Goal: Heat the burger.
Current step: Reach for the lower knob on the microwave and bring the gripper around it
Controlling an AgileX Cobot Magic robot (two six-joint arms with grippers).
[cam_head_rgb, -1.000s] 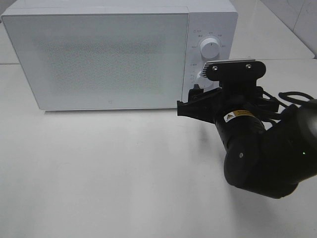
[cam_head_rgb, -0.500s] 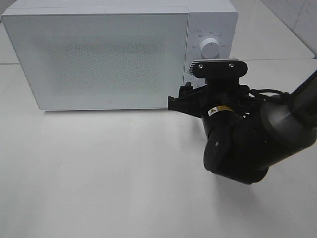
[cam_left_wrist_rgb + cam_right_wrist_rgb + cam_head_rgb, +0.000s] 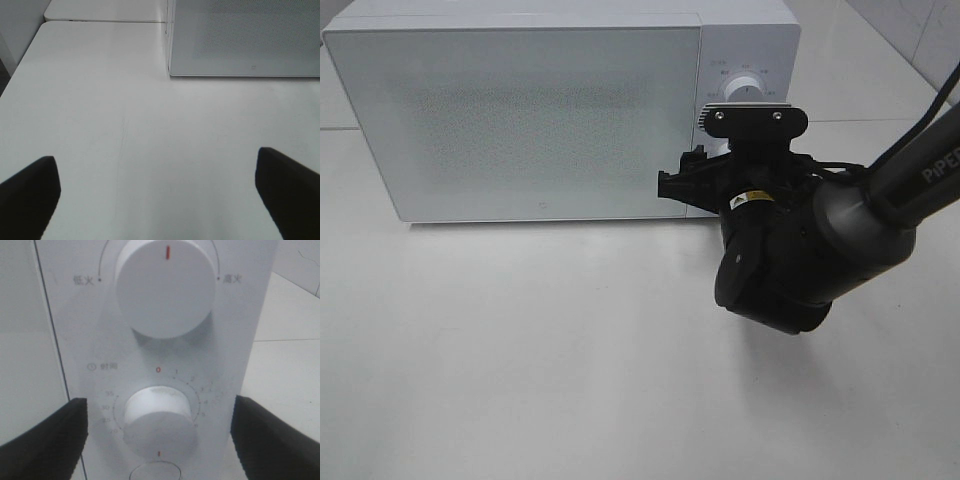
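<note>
The burger is out of view. A white microwave (image 3: 520,120) stands at the back of the table with its door shut. My right gripper (image 3: 682,180) is open right in front of its control panel. In the right wrist view the dark fingers (image 3: 45,440) stand on either side of the lower timer knob (image 3: 160,420), apart from it. The upper power knob (image 3: 165,287) has its red mark pointing straight up. My left gripper (image 3: 155,165) is open over bare white table, with nothing between its fingers, and does not show in the exterior high view.
The white table (image 3: 520,350) stretches in front of the microwave. My right arm's black body (image 3: 790,250) hangs over the table to the right of the door. The microwave's lower left corner (image 3: 172,72) shows in the left wrist view.
My right arm has swung left and closer to the microwave's control panel, and its wrist now covers the lower knob in the exterior high view. The jaws stay as wide as before.
</note>
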